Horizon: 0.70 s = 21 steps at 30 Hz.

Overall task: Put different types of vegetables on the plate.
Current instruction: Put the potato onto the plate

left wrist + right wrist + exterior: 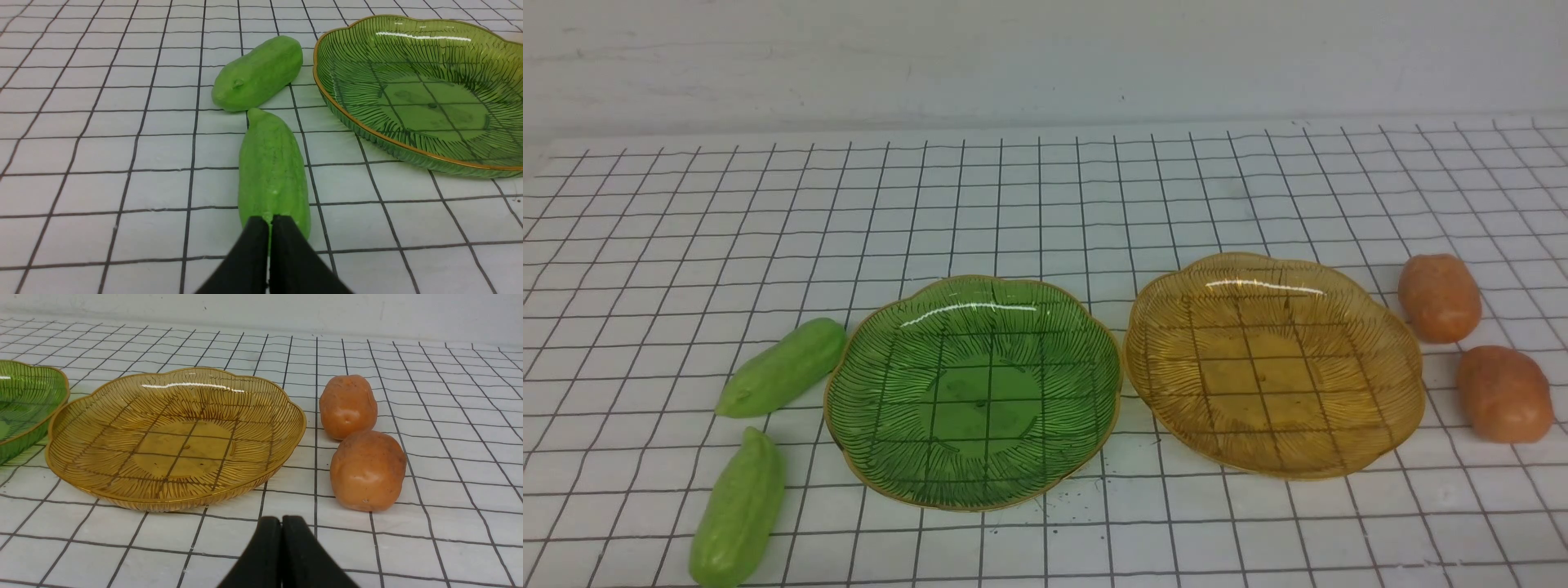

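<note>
Front view: neither tool shows. On the surface [1045, 204], the near gourd [739, 510] and far gourd [783, 367] lie left of the green plate [874, 359]. The near potato [1504, 394] and far potato [1439, 297] lie right of the amber plate [1176, 327]. Both plates are bare.

Left wrist view: the left tool [269, 228] is clenched on nothing. The near gourd lies straight ahead, blunt end at its tips, long axis running away, point farthest. I cannot tell if they touch. To my eye this arm is nearer the gourds.

Right wrist view: the right tool [282, 526] is clenched and empty. The near potato sits ahead, slightly to its right, and apart from it.
</note>
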Motion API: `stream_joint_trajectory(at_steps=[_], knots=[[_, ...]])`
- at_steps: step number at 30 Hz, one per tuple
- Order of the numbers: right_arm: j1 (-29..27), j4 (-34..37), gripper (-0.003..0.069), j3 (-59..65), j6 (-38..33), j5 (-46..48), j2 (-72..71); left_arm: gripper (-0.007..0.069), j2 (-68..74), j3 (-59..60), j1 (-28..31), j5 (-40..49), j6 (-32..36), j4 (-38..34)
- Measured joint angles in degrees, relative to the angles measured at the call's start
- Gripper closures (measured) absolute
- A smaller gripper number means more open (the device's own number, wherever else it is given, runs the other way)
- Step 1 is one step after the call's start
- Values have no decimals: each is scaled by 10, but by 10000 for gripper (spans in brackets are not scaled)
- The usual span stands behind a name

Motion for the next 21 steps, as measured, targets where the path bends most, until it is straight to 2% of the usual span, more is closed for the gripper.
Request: stream_joint_trajectory(at_steps=[8, 11, 13, 16, 19, 20, 21], knots=[[0, 0, 673, 0, 0, 0, 0, 632, 0, 0, 0, 0, 0, 0], [0, 23, 673, 0, 20, -1, 0, 632, 0, 0, 0, 0, 0, 0], [0, 86, 673, 1, 59, -1, 0, 632, 0, 0, 0, 0, 0, 0], [0, 219, 673, 1, 134, -1, 0, 632, 0, 0, 0, -3, -4, -8], [0, 334, 673, 3, 181, 0, 0, 632, 0, 1, 0, -5, -25, -67], [0, 334, 673, 3, 181, 0, 0, 632, 0, 1, 0, -5, -27, -73], [0, 370, 673, 3, 189, -3, 0, 632, 0, 1, 0, -5, -45, -115]])
